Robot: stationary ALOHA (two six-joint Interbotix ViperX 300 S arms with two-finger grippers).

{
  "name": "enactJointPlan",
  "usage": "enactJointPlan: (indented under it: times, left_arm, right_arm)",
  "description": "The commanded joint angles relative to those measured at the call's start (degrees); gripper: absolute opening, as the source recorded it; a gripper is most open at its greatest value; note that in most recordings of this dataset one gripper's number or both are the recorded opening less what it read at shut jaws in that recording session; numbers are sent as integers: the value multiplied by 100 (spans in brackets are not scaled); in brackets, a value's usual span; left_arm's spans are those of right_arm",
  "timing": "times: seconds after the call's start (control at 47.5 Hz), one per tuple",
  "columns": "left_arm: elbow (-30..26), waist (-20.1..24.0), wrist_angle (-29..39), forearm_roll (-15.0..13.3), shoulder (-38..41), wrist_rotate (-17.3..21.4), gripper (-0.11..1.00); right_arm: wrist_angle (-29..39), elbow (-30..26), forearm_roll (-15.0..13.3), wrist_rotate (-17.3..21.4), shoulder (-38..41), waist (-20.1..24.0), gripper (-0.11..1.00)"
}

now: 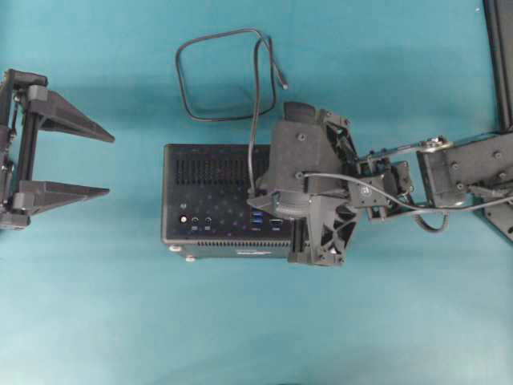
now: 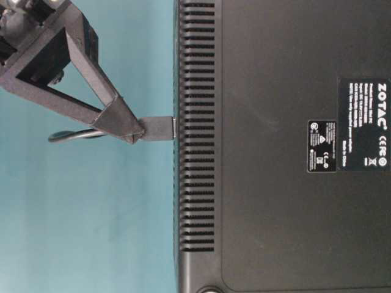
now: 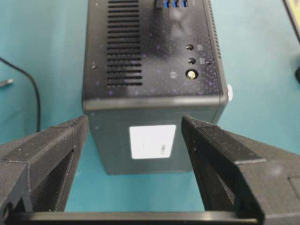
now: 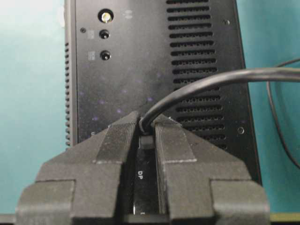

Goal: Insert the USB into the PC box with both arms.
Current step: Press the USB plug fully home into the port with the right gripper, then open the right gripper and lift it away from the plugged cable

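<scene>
While the USB plug (image 2: 160, 128) is sitting pinched at the tip of the right gripper (image 4: 147, 125), its nose is meeting the port face of the PC box (image 1: 210, 168), and the table-level view is showing the plug's long axis lying square to that face, with its tip touching the panel or just entering it; how deep it has gone I cannot tell. Its cable (image 1: 210, 76) is rising from between the jaws, crossing over the vent slots and curling into a loop on the table (image 1: 256, 321) beyond the far side of the box. The right jaws are standing nearly closed, clamped on the plug at its cable end, and this arm is reaching in from the right to hover over the right end of the box. Out to the left, the left gripper (image 1: 104, 164) is waiting with its jaws spread wide and holding nothing, lined up on the left end of the box but well apart from it. Judging by that, the coming push is running along the plug's axis into the panel, and the left arm looks best placed to brace the box.
</scene>
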Motion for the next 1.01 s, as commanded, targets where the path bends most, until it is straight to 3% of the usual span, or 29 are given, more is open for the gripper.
enactJointPlan:
  times: [0.0, 0.316, 0.695, 0.989]
  left_arm:
    - [-105, -9, -53, 9, -18, 9, 85]
    - [-114, -9, -53, 9, -9, 9, 85]
    - [-149, -9, -53, 9, -18, 18, 85]
    - [-132, -9, -114, 9, -18, 18, 85]
  right_arm:
    - [53, -18, 79, 53, -44, 114, 10]
    - [18, 18, 88, 62, -185, 88, 17]
    - [53, -88, 88, 53, -272, 9, 61]
    - [264, 44, 88, 53, -677, 9, 63]
